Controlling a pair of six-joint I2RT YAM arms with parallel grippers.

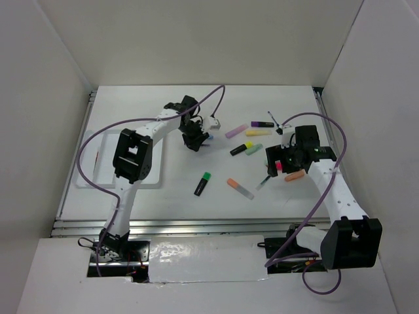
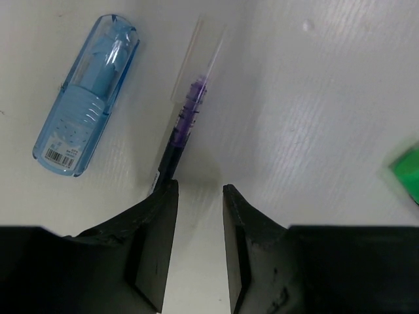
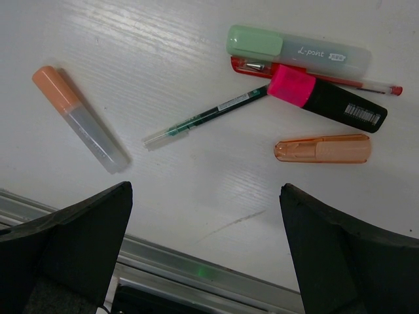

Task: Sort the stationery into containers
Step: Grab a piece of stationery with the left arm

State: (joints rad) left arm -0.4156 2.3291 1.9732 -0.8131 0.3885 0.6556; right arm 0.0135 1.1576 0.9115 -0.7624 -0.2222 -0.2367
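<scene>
Left end effector (image 2: 200,191) downward, beside purple pen (image 2: 185,123)

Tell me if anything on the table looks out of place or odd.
Nothing looks damaged or spilled. The pens lie scattered off the tray, and by the right gripper a pink-capped highlighter overlaps a red pen and touches a thin green pen.

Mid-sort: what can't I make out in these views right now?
Top view: tray, partly covered by the left arm; any contents under the arm hidden.
Left wrist: purple pen, near end hidden behind the left end effector; green item cut off at the right edge, type unclear.
Right wrist: red pen, middle hidden under the pink highlighter.
</scene>
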